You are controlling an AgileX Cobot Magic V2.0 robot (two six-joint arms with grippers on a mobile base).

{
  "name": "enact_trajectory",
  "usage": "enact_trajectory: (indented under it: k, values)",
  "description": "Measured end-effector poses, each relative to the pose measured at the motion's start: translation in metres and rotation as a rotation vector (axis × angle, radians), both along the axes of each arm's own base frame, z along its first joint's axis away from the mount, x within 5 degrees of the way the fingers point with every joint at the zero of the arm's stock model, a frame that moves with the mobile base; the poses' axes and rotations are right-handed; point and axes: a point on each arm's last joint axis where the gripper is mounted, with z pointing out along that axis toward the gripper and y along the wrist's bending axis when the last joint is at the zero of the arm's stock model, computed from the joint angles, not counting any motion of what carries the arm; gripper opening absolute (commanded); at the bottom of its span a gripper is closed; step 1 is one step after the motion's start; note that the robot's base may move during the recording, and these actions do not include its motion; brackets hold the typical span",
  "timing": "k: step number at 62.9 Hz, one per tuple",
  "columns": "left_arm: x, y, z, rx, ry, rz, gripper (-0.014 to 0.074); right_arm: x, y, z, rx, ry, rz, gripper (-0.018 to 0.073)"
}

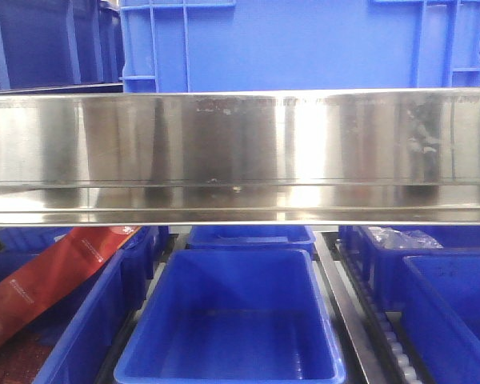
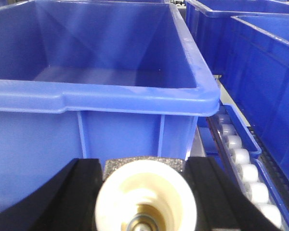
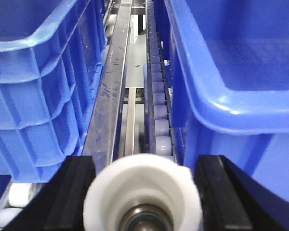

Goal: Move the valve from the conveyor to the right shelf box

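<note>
Two valves are held: left gripper (image 2: pixel 147 195) jaws clamp the cream valve (image 2: pixel 145 204), right gripper (image 3: pixel 143 192) jaws clamp the white valve (image 3: pixel 142 190) above the roller rail (image 3: pixel 161 118). Release here likely drops it beside the right box (image 3: pixel 231 111).

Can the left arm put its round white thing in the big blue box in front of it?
Probably yes. The left gripper holds the valve right before the blue box, whose open top looks uncovered and empty. It may need to clear the near rim first.
</note>
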Motion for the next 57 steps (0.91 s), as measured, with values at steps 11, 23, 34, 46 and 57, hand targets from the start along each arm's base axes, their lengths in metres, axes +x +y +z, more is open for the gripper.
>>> enact_trajectory:
  k: [11, 23, 34, 46, 57]
  values:
    - [-0.004, -0.002, 0.009, 0.048, 0.041, -0.039, -0.0111, -0.004, 0.002, 0.017, 0.009, -0.02, 0.018, -0.0162]
    - [-0.003, -0.012, 0.053, 0.066, -0.036, -0.143, -0.0111, -0.003, 0.01, 0.054, 0.001, -0.108, 0.08, -0.0161]
    - [0.02, -0.023, 0.085, 0.055, -0.062, -0.226, -0.0111, 0.015, 0.024, 0.08, 0.008, -0.141, 0.163, -0.0157]
    - [0.065, -0.052, 0.107, 0.05, -0.048, -0.356, -0.0111, 0.055, 0.052, 0.097, 0.013, -0.123, 0.267, -0.0157]
    - [0.106, -0.101, 0.112, 0.053, -0.013, -0.516, -0.0111, 0.094, 0.085, 0.107, 0.021, -0.122, 0.356, -0.0157]
